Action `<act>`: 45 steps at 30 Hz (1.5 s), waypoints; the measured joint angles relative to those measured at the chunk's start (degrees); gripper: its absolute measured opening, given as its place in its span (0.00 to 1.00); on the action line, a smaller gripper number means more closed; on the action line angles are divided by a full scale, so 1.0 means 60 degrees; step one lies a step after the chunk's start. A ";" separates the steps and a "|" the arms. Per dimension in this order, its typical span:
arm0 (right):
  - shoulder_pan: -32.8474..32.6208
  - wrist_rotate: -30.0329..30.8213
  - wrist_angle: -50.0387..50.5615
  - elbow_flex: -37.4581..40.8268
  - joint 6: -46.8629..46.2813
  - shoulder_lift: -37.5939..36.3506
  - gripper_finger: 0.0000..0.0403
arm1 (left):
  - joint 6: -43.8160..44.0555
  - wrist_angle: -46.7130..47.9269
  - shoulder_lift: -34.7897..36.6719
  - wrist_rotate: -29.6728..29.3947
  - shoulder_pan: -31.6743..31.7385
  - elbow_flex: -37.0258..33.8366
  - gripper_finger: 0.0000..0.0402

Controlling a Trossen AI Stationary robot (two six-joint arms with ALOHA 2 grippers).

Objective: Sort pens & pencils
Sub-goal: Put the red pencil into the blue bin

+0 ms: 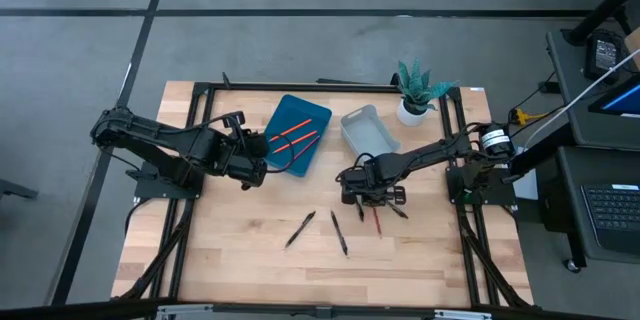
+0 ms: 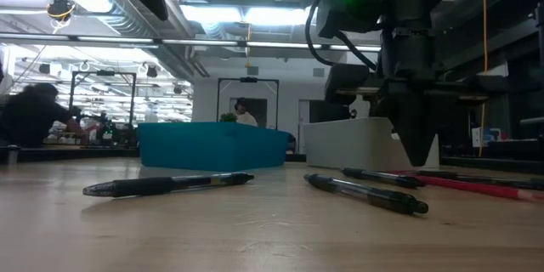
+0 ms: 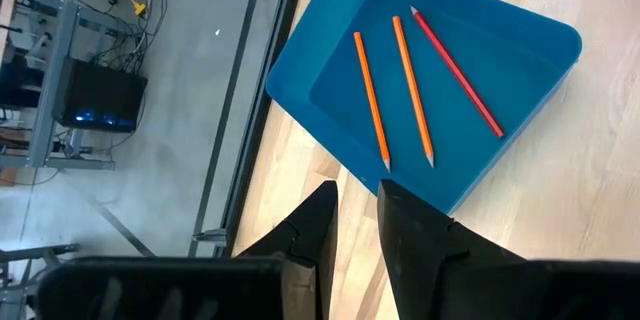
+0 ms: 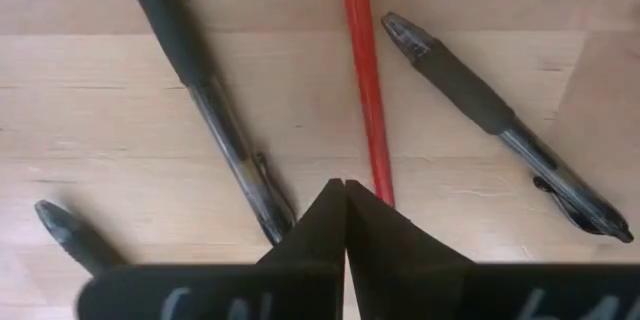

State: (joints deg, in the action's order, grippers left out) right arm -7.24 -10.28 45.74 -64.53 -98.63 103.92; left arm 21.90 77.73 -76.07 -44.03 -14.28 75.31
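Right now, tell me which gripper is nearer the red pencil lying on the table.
Right. The right gripper hangs directly over the red pencil, among the black pens. The left gripper sits across the table beside the blue tray.

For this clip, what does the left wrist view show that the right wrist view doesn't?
Only the left wrist view shows the blue tray with three pencils lying inside, plus the floor beyond the table edge. Only the right wrist view shows the red pencil lying on the table among black pens, just ahead of the shut right gripper. Both show the wooden table and that arm's own dark fingers; the left gripper is slightly open.
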 joint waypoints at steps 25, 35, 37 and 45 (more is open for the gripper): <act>-0.0077 -0.0302 -0.0113 0.0717 0.0697 -0.0007 0.32 | 0.0002 -0.0035 0.0000 -0.0004 0.0000 0.0000 0.17; -0.0318 -0.0325 -0.0929 0.1257 0.0048 -0.0076 0.34 | -0.0003 -0.0142 0.0000 -0.0043 0.0000 0.0000 0.17; -0.0318 -0.0351 -0.0943 0.1263 0.0020 -0.0069 0.34 | -0.0025 -0.0191 -0.0003 -0.0062 0.0003 0.0000 0.17; -0.0318 -0.0456 -0.1029 0.1275 -0.0277 -0.0048 0.25 | -0.0253 -0.0430 -0.0004 -0.0066 0.0003 0.0000 0.17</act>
State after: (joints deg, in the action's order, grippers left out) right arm -9.15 -13.02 39.56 -56.88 -100.29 103.63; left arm 20.38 75.16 -76.09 -44.42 -14.27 75.31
